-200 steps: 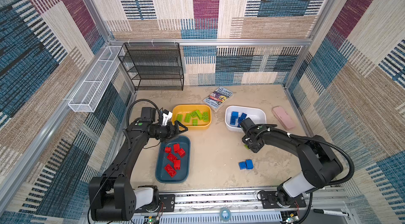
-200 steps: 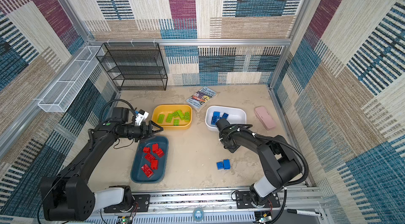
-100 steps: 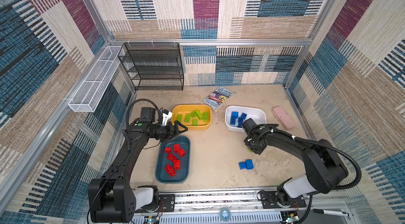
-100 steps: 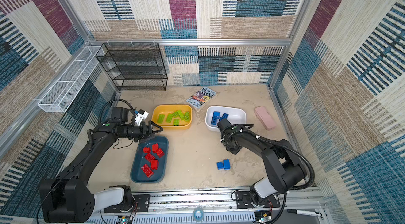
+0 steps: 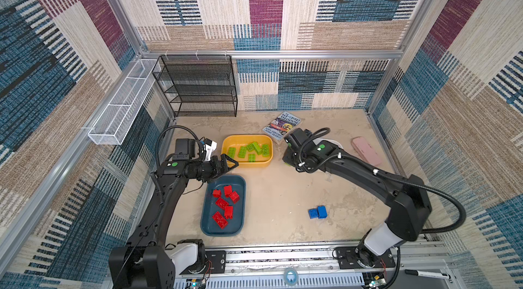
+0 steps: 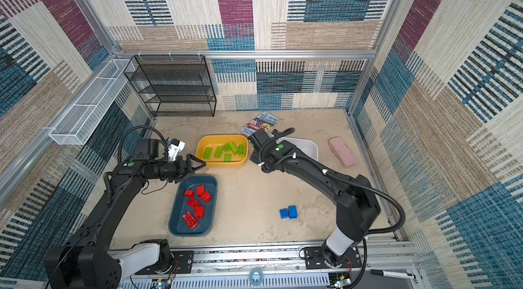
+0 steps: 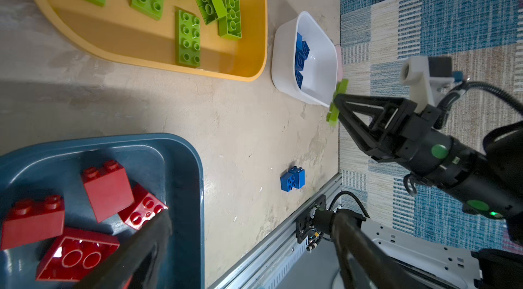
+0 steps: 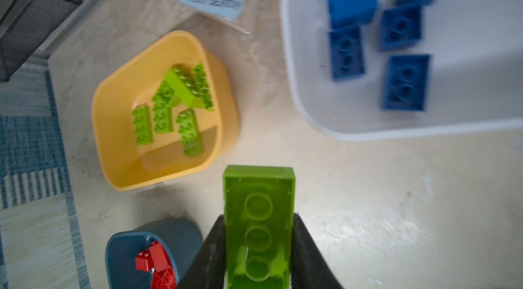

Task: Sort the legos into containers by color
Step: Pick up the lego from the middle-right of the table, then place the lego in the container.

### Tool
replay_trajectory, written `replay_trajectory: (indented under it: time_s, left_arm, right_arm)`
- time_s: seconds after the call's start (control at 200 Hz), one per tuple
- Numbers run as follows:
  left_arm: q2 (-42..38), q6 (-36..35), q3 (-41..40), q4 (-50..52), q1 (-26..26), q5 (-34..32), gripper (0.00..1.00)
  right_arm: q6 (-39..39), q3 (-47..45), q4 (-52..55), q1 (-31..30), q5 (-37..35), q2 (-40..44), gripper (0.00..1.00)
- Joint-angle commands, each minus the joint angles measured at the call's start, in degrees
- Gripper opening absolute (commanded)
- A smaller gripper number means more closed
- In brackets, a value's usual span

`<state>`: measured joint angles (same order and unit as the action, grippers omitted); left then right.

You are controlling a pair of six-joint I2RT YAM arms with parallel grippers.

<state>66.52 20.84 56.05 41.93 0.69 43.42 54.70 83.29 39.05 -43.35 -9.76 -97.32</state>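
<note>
top views: high, facing down | wrists: close, share yellow bin (image 7: 127, 41) (image 8: 119, 137)

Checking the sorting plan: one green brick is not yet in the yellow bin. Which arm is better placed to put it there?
Right. The right hand is shut on the green brick, just beside the yellow bin. The left hand is open and empty, by the teal bin.

Beige tabletop (image 5: 283, 188), three bins (image 5: 254, 163), book (image 5: 281, 126), blue bricks (image 5: 317, 213)

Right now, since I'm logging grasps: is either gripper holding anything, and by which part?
The right gripper holds a long lime-green lego brick, pinched across its two long sides. The left gripper is open, empty.
</note>
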Motion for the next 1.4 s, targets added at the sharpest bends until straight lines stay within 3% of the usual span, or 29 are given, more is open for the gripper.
replay_trajectory:
  time_s: [0.0, 0.21, 0.516, 0.701, 0.856, 0.982, 1.392]
  left_arm:
    - [-0.8, 0.1, 0.0, 1.6, 0.5, -0.9, 0.92]
    - [-1.2, -0.8, -0.2, 3.1, 1.2, -0.8, 0.92]
    - [-1.4, -1.0, -1.2, 3.3, 1.6, -0.4, 0.92]
    - [-0.8, -1.5, -0.6, 3.4, 1.7, -0.3, 0.93]
    - [-0.4, -1.9, 0.1, 3.9, 1.7, 0.1, 0.92]
    - [-0.4, -2.0, 0.3, 4.1, 1.7, 0.3, 0.92]
    - [0.9, -0.8, -0.4, 3.1, -0.3, 6.0, 0.92]
  right_arm:
    - [-12.3, 6.4, -7.1, -1.3, 4.5, -6.3, 0.35]
    - [-23.6, 20.1, -6.2, -2.4, 8.4, -20.7, 0.36]
    - [-33.5, 23.7, -6.7, -2.5, 7.6, -29.7, 0.38]
    - [-35.3, 24.0, -4.5, -2.4, 4.9, -30.6, 0.53]
    - [-36.3, 24.8, -2.6, -1.8, 2.4, -26.9, 0.61]
    - [-35.2, 19.9, -1.9, -1.7, 1.7, -19.5, 0.63]
    - [-14.7, -18.4, 10.7, -2.0, 0.6, 14.4, 0.84]
